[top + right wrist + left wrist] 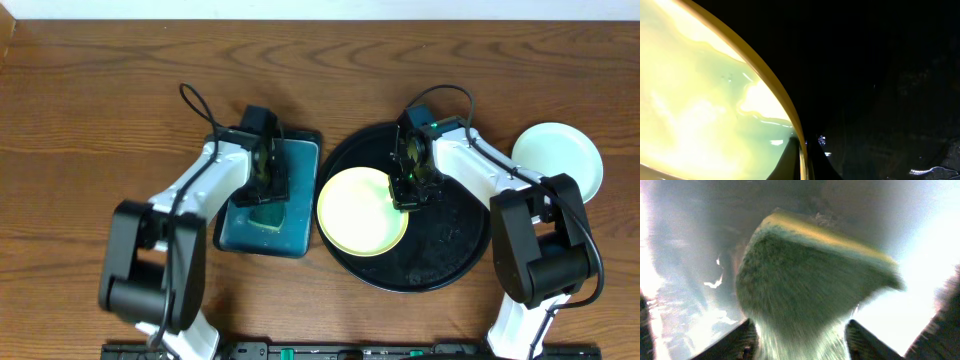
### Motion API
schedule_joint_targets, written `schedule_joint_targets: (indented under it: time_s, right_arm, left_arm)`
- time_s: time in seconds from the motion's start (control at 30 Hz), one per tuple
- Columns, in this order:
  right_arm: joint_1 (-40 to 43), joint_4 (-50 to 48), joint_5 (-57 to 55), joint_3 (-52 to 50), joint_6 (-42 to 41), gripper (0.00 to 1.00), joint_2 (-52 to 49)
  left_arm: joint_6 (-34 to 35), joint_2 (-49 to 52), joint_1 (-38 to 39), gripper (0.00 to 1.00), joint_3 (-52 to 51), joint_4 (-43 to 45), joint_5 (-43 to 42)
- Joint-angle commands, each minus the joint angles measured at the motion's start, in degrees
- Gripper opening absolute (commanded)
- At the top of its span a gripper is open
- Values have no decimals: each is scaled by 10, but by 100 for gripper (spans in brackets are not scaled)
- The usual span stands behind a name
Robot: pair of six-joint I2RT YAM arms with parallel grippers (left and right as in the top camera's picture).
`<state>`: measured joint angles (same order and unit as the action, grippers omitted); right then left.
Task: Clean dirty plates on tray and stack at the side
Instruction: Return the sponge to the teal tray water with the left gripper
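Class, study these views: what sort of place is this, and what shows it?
Most likely a robotics bench staged for dishwashing practice, not a kitchen: left arm and right arm at a wooden table, a yellow plate on a black tray, a sponge over a teal tray.

A: Glossy black tray [452, 252], a wet-looking sheen, sitting on the brown wood-grain table [90, 120].
B: On that tray, the yellow plate [360, 212] is smooth and shiny. The sponge [810, 280] shows coarse green fibre over yellow foam.
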<state>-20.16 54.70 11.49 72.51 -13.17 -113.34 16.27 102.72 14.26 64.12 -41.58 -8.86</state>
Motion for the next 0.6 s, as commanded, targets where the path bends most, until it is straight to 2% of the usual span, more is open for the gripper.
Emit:
schedule_joint_targets:
  time_s: [0.0,0.1,0.2,0.37,0.43,0.57]
  right_arm:
    - [-14,-5,7,-29,-1,1,-31]
    - [-14,-8,8,-29,-1,1,-31]
    - [-14,-8,8,-29,-1,1,-31]
    - [-15,-7,8,-29,-1,1,-31]
    - [-15,-7,8,-29,-2,1,-31]
    - [-15,-5,8,-29,-1,1,-31]
  left_arm:
    - [-2,-67,-2,68,9,-2,5]
    - [-1,-94,-2,75,9,-2,5]
    - [5,-100,-2,75,8,-7,5]
    - [5,-89,1,45,-9,-8,5]
    - [5,-82,3,40,-16,-8,5]
    - [16,-69,13,38,-38,6,5]
